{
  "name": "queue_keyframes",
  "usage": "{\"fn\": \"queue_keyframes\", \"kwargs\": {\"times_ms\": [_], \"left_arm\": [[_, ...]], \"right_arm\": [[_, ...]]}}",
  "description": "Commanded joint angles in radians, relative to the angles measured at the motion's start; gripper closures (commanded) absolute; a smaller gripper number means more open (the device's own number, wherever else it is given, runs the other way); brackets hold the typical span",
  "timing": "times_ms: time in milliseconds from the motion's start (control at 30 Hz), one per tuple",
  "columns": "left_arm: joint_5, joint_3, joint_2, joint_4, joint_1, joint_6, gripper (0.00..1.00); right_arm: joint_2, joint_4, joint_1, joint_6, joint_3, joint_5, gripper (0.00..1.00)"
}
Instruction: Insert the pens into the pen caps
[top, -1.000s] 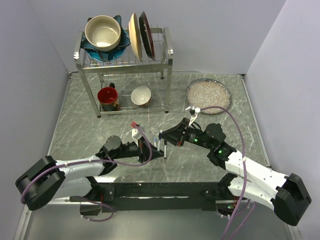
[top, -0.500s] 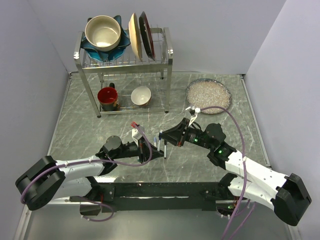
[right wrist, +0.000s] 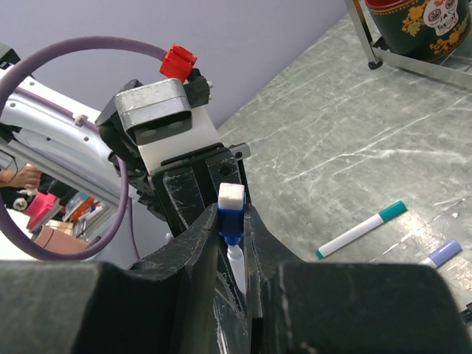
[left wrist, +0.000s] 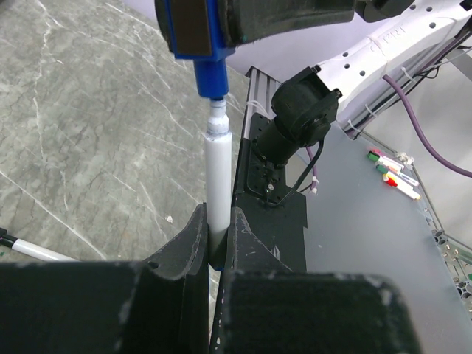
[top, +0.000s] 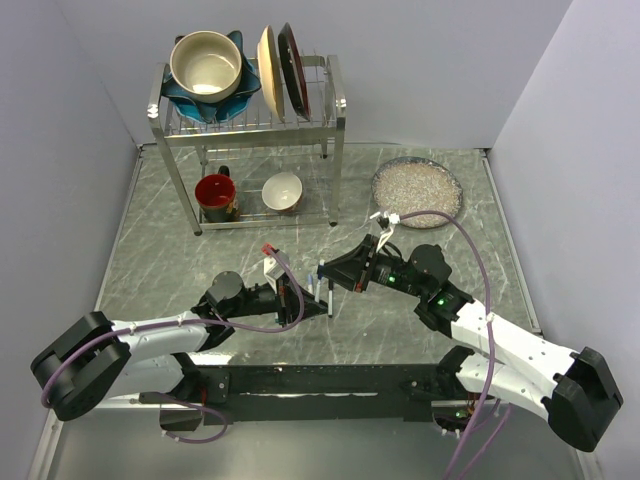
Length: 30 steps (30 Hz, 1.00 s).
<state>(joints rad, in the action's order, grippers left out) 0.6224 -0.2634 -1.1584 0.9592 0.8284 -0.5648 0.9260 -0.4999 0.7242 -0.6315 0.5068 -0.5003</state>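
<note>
My left gripper [left wrist: 217, 221] is shut on the white barrel of a pen [left wrist: 218, 173], which points away from it. My right gripper [right wrist: 234, 221] is shut on the blue cap [right wrist: 230, 214]; this cap also shows in the left wrist view [left wrist: 210, 74]. The pen's tip sits at the cap's mouth, in line with it. In the top view the left gripper [top: 322, 306] and the right gripper [top: 321, 272] meet at mid table. A teal-ended pen [right wrist: 361, 230] and a pale-blue-ended piece [right wrist: 442, 253] lie on the table. A pen with a black end [left wrist: 29, 251] lies near the left gripper.
A metal dish rack [top: 335, 120] with bowls and plates stands at the back left. A red mug [top: 215, 195] and a small bowl [top: 283, 190] sit under it. A round plate [top: 417, 190] lies at the back right. Walls close in both sides.
My right gripper has held still with the blue cap. The left arm has held still.
</note>
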Motion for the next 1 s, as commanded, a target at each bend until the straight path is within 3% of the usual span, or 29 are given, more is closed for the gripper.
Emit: {"fn": "queue_keyframes", "kwargs": {"times_ms": [0,700,967], "left_arm": [[0.000,-0.008,0.005,0.035,0.003,0.016,0.99],[-0.036,0.015,0.020,0.090,0.003,-0.039,0.99],[-0.004,-0.059,0.002,0.066,0.003,-0.043,0.99]], "right_arm": [[-0.009,-0.017,0.009,0.013,0.050,-0.020,1.00],[-0.038,0.046,0.020,0.061,-0.019,-0.012,1.00],[-0.024,0.078,0.067,0.098,-0.062,0.009,1.00]]}}
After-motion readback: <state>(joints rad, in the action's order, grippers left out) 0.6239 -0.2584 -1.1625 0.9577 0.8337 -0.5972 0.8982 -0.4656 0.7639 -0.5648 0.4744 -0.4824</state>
